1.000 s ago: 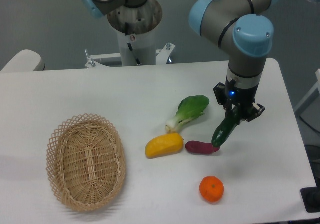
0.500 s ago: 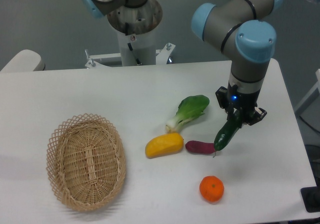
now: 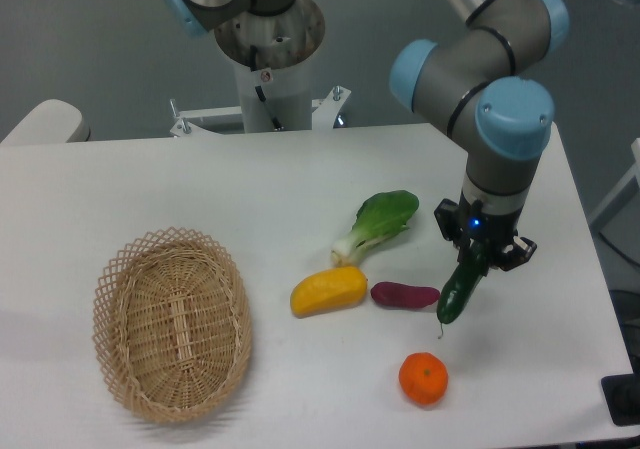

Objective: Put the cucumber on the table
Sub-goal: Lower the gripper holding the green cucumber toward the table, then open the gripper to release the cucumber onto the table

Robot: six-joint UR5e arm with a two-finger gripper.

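Cucumber [image 3: 461,288] hangs nose-down from the gripper [image 3: 480,256], fingers pinching its upper end, stem tip either meeting or still above the table [image 3: 200,189] — can't tell which. Vs a sec ago the arm has slid toward 4 o'clock and dropped: cucumber tip was over the sweet potato [image 3: 404,295] end, now it's just off it at 3 o'clock, w/ the two near but prob. apart. Meaning for the task: carry phase looks about done, cucumber now over bare white top rather than over other veg, so the set-down is the step in hand. Orange [image 3: 423,379] sits at 7 o'clock from the tip, near but w/ a gap; mango [image 3: 329,291] and bok choy [image 3: 380,221] further off toward 9–10 o'clock; basket [image 3: 172,324] well apart at far 9. Still to do: lower whatever way is left, lay it flat, let go. Risk, as I judge it: glossy, curved body may roll toward the sweet potato on release.
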